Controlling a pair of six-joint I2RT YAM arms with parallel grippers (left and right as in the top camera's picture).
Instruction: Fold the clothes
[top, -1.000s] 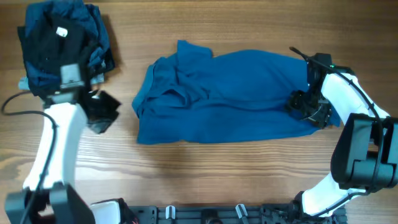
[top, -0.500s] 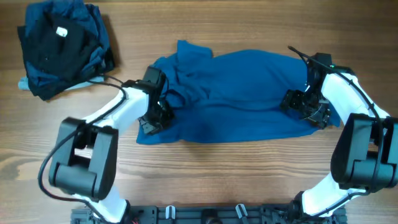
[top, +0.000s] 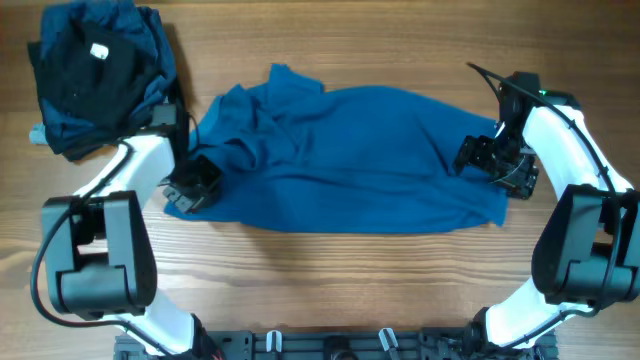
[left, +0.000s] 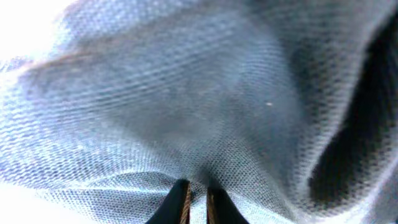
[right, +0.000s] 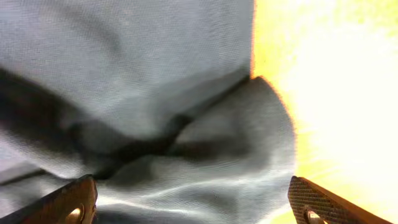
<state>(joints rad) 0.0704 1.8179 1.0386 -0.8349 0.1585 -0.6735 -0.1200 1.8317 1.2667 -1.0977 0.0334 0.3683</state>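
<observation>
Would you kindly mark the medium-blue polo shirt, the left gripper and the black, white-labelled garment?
medium-blue polo shirt (top: 370, 150), overhead view, mid-body fabric
left gripper (left: 196, 188), left wrist view, between fingertips
black garment (top: 88, 92), overhead view, below its label

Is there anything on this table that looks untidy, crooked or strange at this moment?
The blue polo shirt lies askew and rumpled, bunched into folds at its collar end beside the left gripper, not spread flat. At the far-left corner, dark garments sit in a loose heap.

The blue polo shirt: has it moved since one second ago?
Yes. The blue polo shirt has shifted left, its left end now closer to the pile of dark clothes, which stayed put; the left gripper pinches that end.
</observation>
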